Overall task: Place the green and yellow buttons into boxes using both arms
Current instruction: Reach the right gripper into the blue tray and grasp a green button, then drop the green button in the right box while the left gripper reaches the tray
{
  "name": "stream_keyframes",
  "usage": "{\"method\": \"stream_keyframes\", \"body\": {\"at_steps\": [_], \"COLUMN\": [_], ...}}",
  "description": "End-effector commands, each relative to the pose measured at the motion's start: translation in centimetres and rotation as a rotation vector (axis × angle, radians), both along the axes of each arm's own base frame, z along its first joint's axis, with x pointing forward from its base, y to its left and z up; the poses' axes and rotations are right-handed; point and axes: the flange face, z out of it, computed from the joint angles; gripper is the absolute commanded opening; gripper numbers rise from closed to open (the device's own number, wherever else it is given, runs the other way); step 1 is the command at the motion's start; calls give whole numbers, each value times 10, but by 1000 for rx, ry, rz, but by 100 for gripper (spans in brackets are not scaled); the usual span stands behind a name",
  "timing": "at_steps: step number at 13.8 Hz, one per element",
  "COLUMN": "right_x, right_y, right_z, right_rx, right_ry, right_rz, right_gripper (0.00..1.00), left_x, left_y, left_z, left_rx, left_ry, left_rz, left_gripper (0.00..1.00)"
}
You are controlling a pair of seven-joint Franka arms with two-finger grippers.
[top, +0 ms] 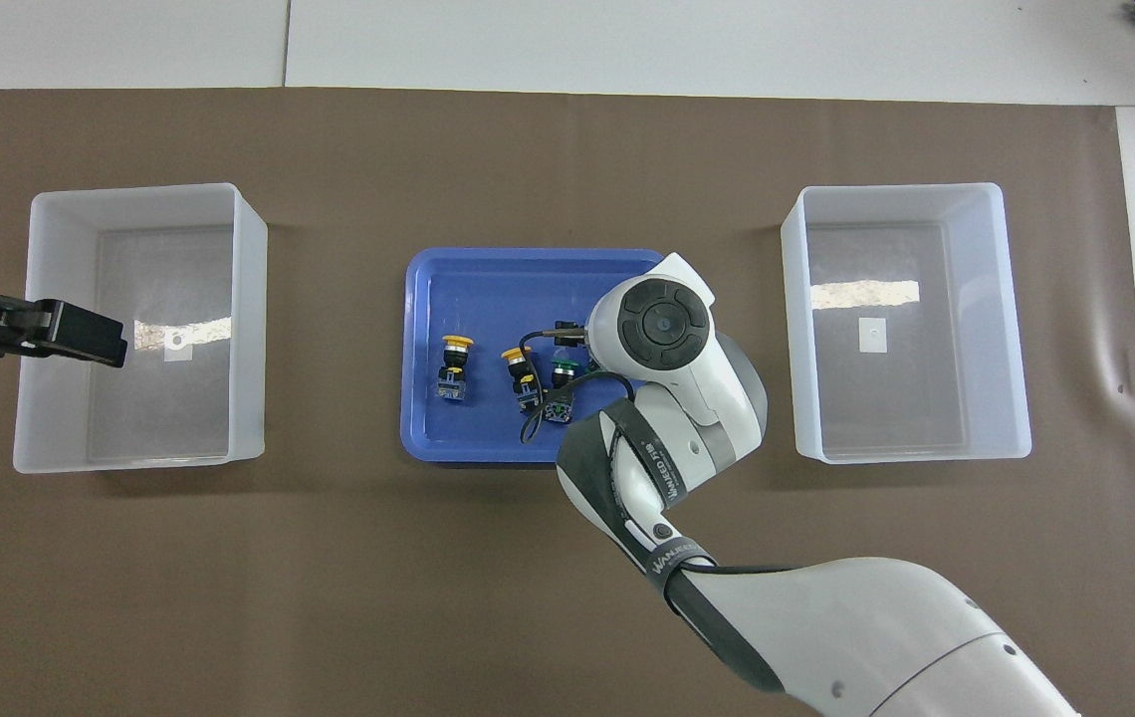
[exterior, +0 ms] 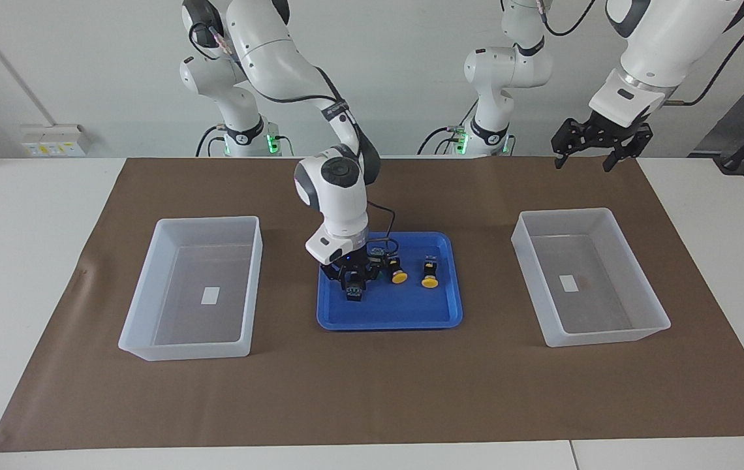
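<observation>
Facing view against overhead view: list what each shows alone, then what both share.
Only the facing view shows the right gripper down in the blue tray, around a dark button body; the arms' bases; and the whole left gripper, raised, fingers spread.

Only the overhead view shows a green-capped button beside the right arm's wrist, which hides that gripper; the left gripper shows only as a black tip over a box.

Both show two yellow-capped buttons in the tray, and both bins without buttons.

Two glossy white jointed robot arms (exterior: 294,65) with dark grey joint bands, thin black cables and green-lit bases each end in a black two-finger claw (exterior: 597,143).
</observation>
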Motion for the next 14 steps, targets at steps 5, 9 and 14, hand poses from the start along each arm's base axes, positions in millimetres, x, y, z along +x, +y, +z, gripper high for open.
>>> {"method": "stream_keyframes", "body": {"at_steps": [5, 9, 14], "right_x": [18, 45, 60], "right_y": [-45, -154, -291], "right_z": [92, 155, 153], "right_rx": [-1, -15, -61], "right_ry": [1, -39, -24], "right_rz": [-57, -28, 81], "right_gripper": [0, 0, 0], "left_x": [5, -1, -2], "left_y": [-20, -65, -119], "left_z": [5, -45, -142], "left_rx": [-12, -24, -50], "left_ry": [-98, -148, -200], "left_rz": [-35, -109, -80], "left_gripper": [100, 100, 100]}}
